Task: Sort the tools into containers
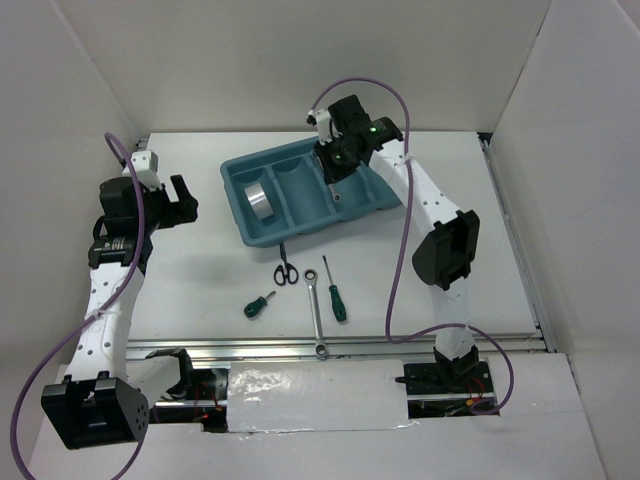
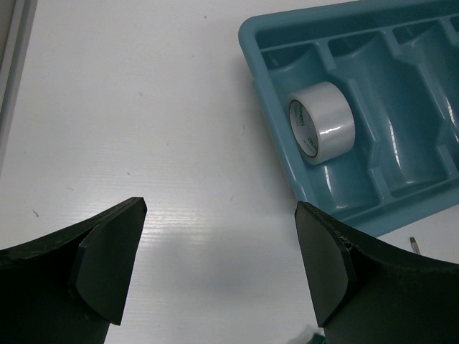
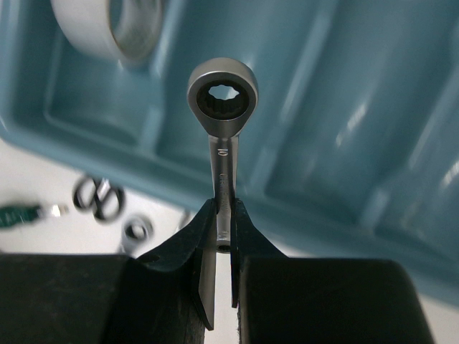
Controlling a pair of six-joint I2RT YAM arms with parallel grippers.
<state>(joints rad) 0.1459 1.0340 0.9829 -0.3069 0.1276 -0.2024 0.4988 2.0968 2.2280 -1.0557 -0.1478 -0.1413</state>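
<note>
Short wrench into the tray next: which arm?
Right. The right gripper clamps the short wrench above the tray; the left gripper hangs open, empty, beside the tray.

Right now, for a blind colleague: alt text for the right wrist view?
The right gripper is shut on a short silver wrench, ring end over the teal tray. A tape roll sits in the tray at upper left; scissors lie outside it.

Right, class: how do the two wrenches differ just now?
The short wrench is clamped by the right gripper; the long wrench lies loose. The short wrench hangs over the tray; the long wrench rests on the table. Both are silver, ring-ended.
</note>
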